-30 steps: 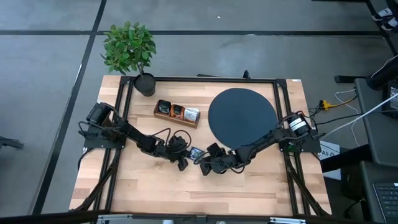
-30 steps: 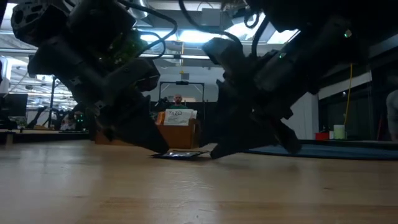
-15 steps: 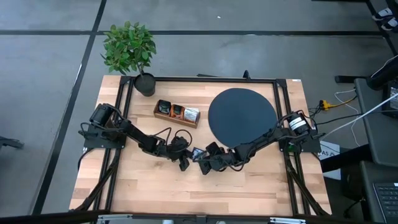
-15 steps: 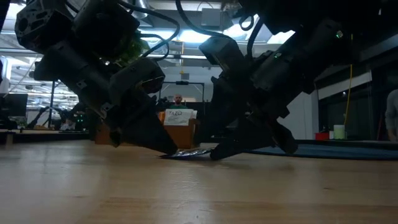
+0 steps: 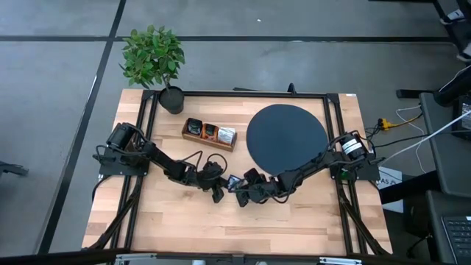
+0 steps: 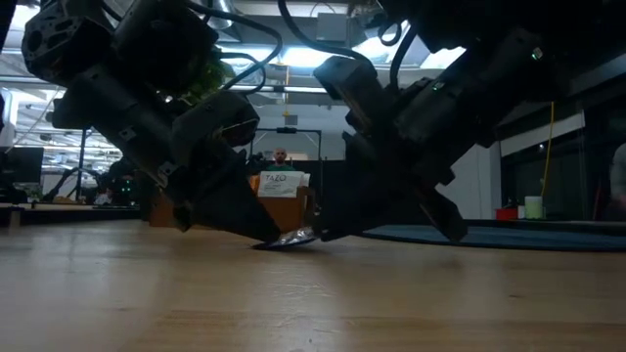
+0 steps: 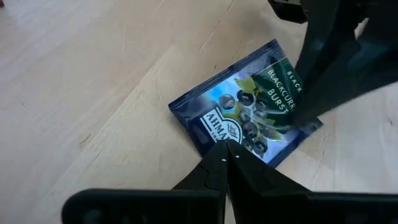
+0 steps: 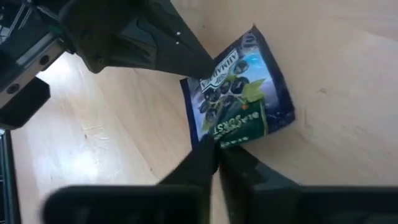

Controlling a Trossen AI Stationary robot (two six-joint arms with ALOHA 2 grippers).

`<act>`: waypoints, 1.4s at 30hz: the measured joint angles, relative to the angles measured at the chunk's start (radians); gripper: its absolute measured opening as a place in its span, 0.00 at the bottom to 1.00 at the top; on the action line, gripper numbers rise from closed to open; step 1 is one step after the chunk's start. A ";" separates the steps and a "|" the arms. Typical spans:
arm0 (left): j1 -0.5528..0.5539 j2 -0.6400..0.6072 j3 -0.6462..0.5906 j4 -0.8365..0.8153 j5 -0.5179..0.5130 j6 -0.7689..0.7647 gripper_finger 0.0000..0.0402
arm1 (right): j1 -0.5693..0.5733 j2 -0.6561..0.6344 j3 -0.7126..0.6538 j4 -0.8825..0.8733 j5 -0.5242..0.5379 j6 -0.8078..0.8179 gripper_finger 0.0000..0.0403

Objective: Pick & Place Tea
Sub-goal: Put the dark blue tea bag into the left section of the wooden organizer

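Low view: the left end effector presses and the right one pinches one dark sachet on the wooden table; a person sits behind.

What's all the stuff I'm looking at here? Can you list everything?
Sachet: one, dark blue with green, on the table between both tools.
Tray: one, wooden, holding sachets, beside the disc.
Disc: one, black, table's right half.
Plant: one, green, in a black pot, far left corner.
Table: one, light wood.
Left tool: shut, tip pressing one sachet edge.
Right tool: closed on the opposite edge.
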 joint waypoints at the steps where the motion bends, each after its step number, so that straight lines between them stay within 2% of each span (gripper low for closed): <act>1: 0.000 0.000 0.000 0.003 -0.004 0.007 0.01 | -0.002 0.000 0.000 -0.001 0.003 -0.005 0.05; 10: -0.011 -0.001 -0.001 0.057 0.003 0.130 0.03 | -0.015 -0.006 0.000 -0.016 -0.003 -0.059 0.01; 19: -0.011 -0.141 0.001 0.056 0.083 0.290 0.18 | -0.030 -0.117 -0.001 -0.204 -0.076 -0.177 0.00; 25: -0.009 -0.262 0.001 0.041 0.094 0.446 0.31 | -0.029 -0.191 -0.001 -0.295 -0.120 -0.389 0.00; 28: 0.002 -0.290 0.001 0.032 0.097 0.463 0.37 | -0.029 -0.211 0.001 -0.289 -0.158 -0.545 0.00; 31: 0.018 -0.296 0.006 -0.020 0.132 0.456 0.43 | -0.029 -0.215 0.017 -0.314 -0.183 -0.632 0.00; 38: 0.043 -0.294 0.181 -0.416 0.147 0.466 0.51 | -0.031 -0.215 0.106 -0.448 -0.181 -0.764 0.00; 42: 0.046 -0.293 0.256 -0.465 0.153 0.517 0.52 | -0.031 -0.215 0.143 -0.511 -0.181 -0.796 0.00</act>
